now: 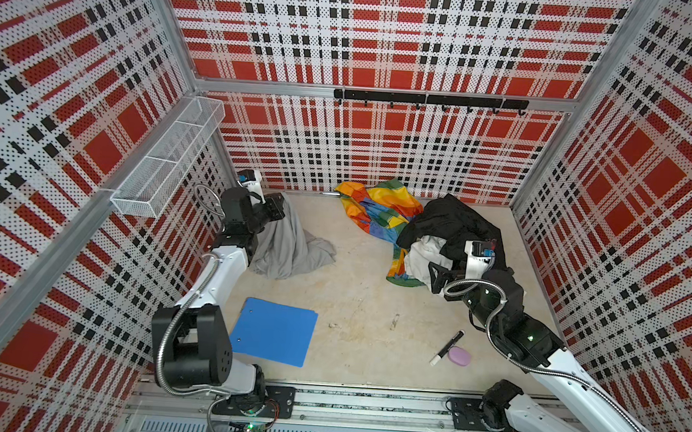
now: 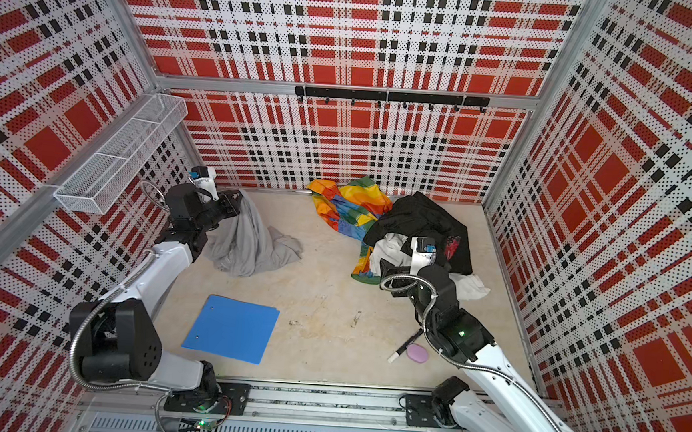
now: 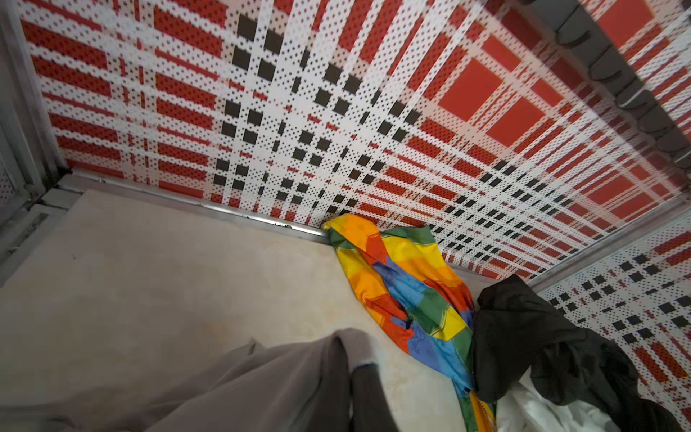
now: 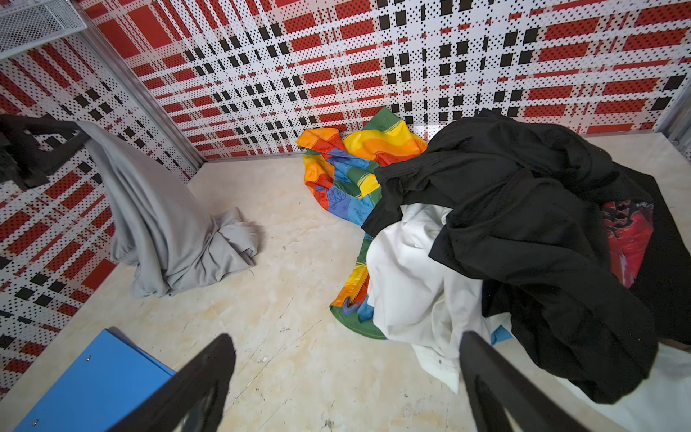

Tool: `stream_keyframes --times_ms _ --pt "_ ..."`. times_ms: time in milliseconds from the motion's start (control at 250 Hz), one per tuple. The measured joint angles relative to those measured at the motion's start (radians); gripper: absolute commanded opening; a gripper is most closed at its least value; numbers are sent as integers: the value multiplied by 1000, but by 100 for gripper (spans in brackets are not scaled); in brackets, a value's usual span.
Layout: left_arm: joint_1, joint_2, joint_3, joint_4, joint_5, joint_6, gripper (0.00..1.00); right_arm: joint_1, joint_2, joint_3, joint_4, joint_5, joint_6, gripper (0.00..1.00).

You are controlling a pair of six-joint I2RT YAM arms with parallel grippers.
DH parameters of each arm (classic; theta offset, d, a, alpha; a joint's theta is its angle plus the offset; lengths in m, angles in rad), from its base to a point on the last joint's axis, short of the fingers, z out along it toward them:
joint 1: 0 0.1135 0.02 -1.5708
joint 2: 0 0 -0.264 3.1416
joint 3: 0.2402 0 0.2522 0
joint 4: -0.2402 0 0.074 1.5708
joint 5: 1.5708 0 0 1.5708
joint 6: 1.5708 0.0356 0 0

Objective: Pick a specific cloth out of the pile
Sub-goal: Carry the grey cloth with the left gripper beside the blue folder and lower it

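Grey cloth (image 1: 288,246) shown drawn up into a peak at the left side of the table (image 1: 362,310), well apart from the pile (image 2: 414,230); its upper edge is gripped and raised, presumably so that it is kept clear of the other fabrics, while its lower folds rest bunched on the table; the left pincer (image 1: 278,206) is seen closed tight on that upper edge, the fabric draped down from between its jaws; the pile is left near the back wall on the right, made up of a black garment (image 1: 452,224) thrown over a white cloth (image 1: 423,253), with a rainbow patchwork cloth (image 1: 378,211) spread beneath and behind them; the right pincer (image 4: 346,338) is held at the near edge of the pile, just by the white cloth, its jaws spread wide and nothing gripped; whether the white cloth is touched cannot be told; a blue folder (image 1: 273,331) and a marker (image 1: 447,347) lie apart on the near half of the table.
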Motion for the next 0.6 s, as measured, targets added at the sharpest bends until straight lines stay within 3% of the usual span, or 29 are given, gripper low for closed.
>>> stream_keyframes --times_ms 248,408,444,600 --pt "-8 29 -69 58 -45 -14 0 0 -17 -8 0 0 1 100" --pt "-40 -4 -223 101 -97 -35 0 0 -16 -23 0 2 1 100" --pt "-50 -15 -264 102 -110 -39 8 0 -16 -27 0 4 1 100" --pt "-77 -61 -378 100 -158 -58 68 0 -15 -36 0 8 0 100"
